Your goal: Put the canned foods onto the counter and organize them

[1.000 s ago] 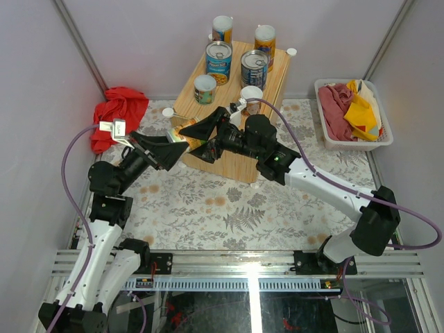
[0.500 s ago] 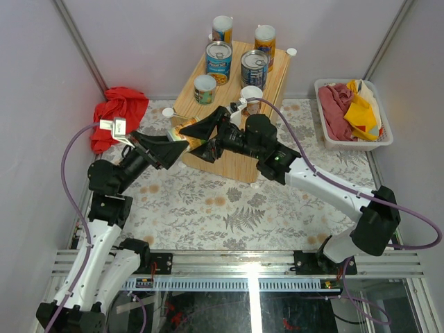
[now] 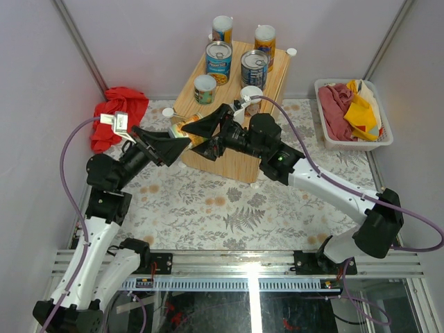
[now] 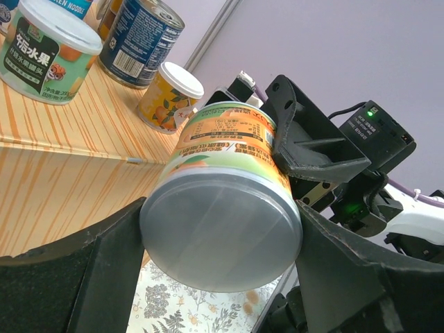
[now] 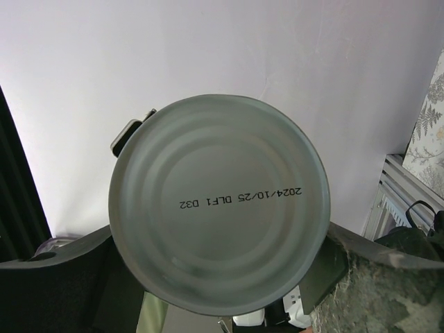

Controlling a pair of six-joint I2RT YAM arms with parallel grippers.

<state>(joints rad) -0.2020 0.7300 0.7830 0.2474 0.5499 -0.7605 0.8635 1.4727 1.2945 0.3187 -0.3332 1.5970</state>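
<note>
Counter (image 3: 239, 165) holds six cans (image 3: 218, 61) (seventh can (image 3: 184, 127) held).

light: bright, even | shadows: soft | glare: front rail (image 3: 254, 269) | focus: can (image 5: 218, 205) date legible

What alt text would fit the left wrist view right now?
An orange-green labelled can, silver end toward the camera, sits clamped in the left gripper; the right gripper holds its far end. Other cans stand on the wooden counter at left.
</note>
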